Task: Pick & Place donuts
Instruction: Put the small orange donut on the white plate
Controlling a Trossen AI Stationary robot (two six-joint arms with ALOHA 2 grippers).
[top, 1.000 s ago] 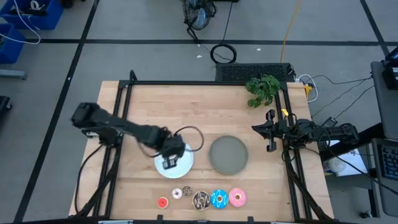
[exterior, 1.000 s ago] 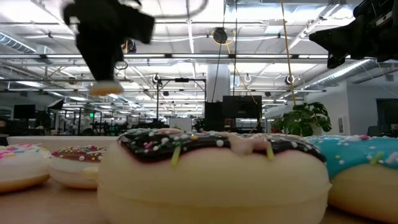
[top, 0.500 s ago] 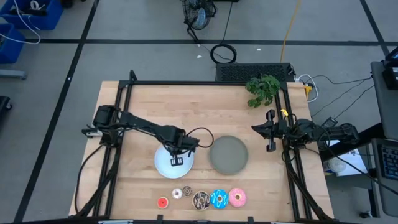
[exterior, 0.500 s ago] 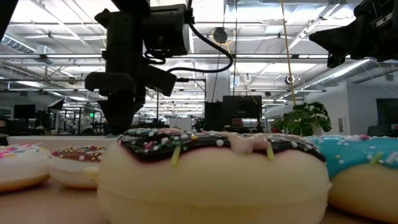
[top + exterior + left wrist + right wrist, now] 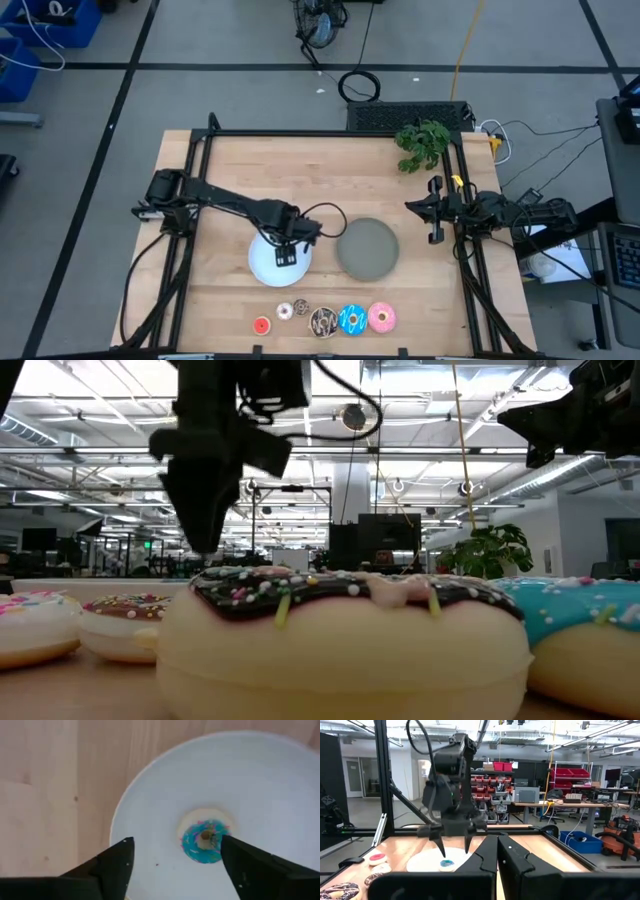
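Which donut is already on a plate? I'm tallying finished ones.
The tiny blue donut lies on the white plate, between the open left end effector's fingers. The other donuts sit in a row on the table.

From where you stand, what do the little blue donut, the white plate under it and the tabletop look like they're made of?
The blue donut looks like a moulded plastic or rubbery toy: pale base, matte blue icing with painted sprinkles; which one is unclear. The white plate looks like smooth plastic or glazed ceramic, evenly white with a soft sheen. The tabletop looks like light wood with visible grain and plank seams.
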